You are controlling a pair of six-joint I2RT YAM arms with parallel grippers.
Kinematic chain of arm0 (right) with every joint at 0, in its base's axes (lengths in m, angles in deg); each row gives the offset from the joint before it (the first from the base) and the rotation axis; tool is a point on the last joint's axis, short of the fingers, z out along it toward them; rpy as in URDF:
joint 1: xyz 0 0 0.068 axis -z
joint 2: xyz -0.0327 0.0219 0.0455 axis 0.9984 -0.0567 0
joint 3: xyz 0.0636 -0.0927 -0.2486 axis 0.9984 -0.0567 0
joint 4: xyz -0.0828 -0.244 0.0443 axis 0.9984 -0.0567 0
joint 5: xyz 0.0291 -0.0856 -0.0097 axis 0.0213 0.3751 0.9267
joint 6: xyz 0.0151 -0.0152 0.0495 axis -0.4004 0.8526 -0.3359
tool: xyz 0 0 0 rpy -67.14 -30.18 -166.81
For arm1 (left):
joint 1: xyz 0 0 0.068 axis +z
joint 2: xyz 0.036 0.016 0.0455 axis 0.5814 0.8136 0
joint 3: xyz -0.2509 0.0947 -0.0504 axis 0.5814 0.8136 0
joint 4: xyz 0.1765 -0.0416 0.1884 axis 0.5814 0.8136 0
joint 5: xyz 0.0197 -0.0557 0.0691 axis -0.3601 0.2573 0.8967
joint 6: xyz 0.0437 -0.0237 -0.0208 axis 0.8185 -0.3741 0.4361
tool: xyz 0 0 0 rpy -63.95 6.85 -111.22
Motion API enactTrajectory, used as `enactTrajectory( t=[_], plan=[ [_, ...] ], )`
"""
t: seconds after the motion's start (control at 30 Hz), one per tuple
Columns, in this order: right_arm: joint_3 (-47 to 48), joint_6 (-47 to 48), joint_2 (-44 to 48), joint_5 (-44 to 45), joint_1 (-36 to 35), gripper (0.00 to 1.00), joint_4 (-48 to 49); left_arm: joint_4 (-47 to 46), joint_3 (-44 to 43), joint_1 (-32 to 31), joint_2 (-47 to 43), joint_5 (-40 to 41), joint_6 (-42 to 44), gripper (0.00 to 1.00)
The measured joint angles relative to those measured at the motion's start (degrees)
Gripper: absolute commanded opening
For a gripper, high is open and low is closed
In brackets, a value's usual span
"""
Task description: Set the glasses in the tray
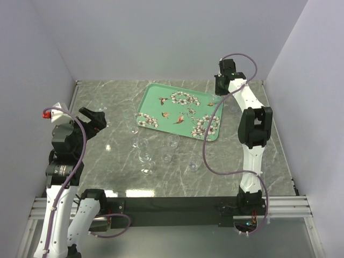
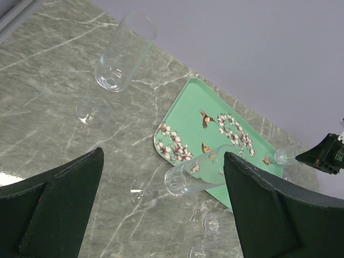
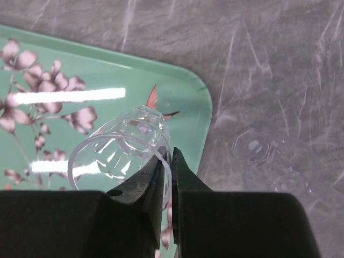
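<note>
Right gripper [image 3: 167,161] is closed on the rim of 1 small glass [image 3: 121,153], held over the corner of the tray [image 3: 193,102]. The glass is best carried inward past the raised rim and set base-down before release. Left gripper [image 1: 95,119] is spread wide, holding nothing. The top and left wrist views show the remaining glasses [image 1: 172,141] on the table [image 1: 107,97]; the rim pinch is shown by the right wrist view alone.

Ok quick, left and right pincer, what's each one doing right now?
Left pincer: open, holding nothing.
Right pincer: closed on the rim of a small clear glass, at the tray corner.
</note>
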Motion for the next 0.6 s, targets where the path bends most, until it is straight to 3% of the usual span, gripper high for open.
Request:
enactTrajectory(
  t=[0.37,0.5,0.6],
  plan=[
    [2.32,1.22,-5.22,0.90,0.68,0.06,0.74,-1.88,-0.04,0.02,3.32,0.00,-1.36,0.99],
    [2.32,1.62,-5.68,1.27,0.79,0.14,0.79,-2.38,-0.44,0.02,4.11,0.04,-1.86,0.99],
    [2.40,1.95,-5.70,1.46,0.94,0.25,1.05,-2.51,-0.44,0.02,4.37,0.15,-2.67,0.99]
  ],
)
